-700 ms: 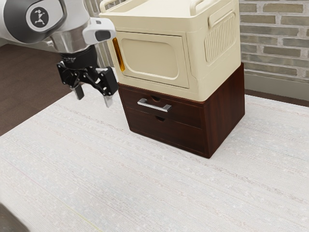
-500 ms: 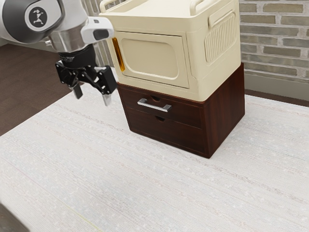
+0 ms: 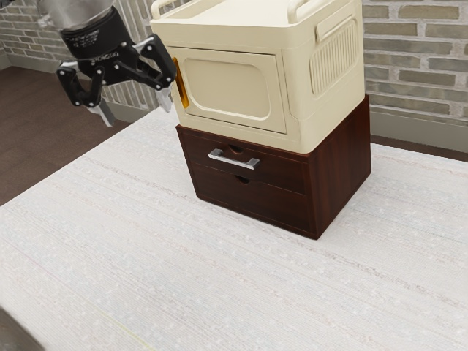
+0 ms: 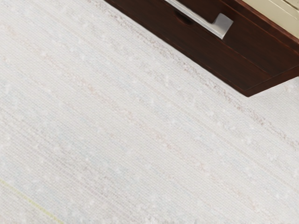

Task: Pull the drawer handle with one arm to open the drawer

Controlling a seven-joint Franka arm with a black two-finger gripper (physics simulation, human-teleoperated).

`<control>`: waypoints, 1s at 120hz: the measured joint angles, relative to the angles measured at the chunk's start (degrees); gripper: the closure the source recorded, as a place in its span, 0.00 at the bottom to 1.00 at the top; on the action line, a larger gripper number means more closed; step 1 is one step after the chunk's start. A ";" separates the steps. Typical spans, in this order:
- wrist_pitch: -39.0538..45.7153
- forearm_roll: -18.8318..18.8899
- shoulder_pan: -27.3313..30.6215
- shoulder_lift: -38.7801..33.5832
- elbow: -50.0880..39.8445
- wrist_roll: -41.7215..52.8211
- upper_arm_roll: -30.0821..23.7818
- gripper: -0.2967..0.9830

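Gripper (image 3: 137,114) hangs in the air, its 2 fingers (image 3: 105,115) spread apart, well apart from the handle (image 3: 232,159). The handle is on the upper drawer (image 3: 281,172), shut flush in the cabinet (image 3: 342,168). The cabinet stands on the table (image 3: 190,270), 1 cream box (image 3: 234,80) on top.

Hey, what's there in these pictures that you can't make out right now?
- Dark brown wooden cabinet: the drawer fronts hide its inside, exterior view.
- Silver metal bar handle: one end cut off by the wrist view's upper edge.
- Pale grey robot arm: mostly cut off by the exterior view's upper edge.
- Grey corner object: cut off, unidentifiable, exterior view.
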 joint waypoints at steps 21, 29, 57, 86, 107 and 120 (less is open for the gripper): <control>-0.78 -0.04 -3.70 0.40 -0.29 -14.96 -0.15 0.23; -0.99 0.39 -3.43 0.46 -0.71 -19.54 -0.38 0.23; 5.24 0.70 0.06 -2.18 -13.79 -32.09 -0.73 0.23; 20.89 -0.26 -0.20 -5.79 -28.38 -40.60 -1.35 0.23; 30.15 -1.02 -0.08 -3.26 -30.09 -44.81 -1.28 0.23; 33.69 -1.33 0.05 -2.02 -30.13 -46.87 -1.22 0.23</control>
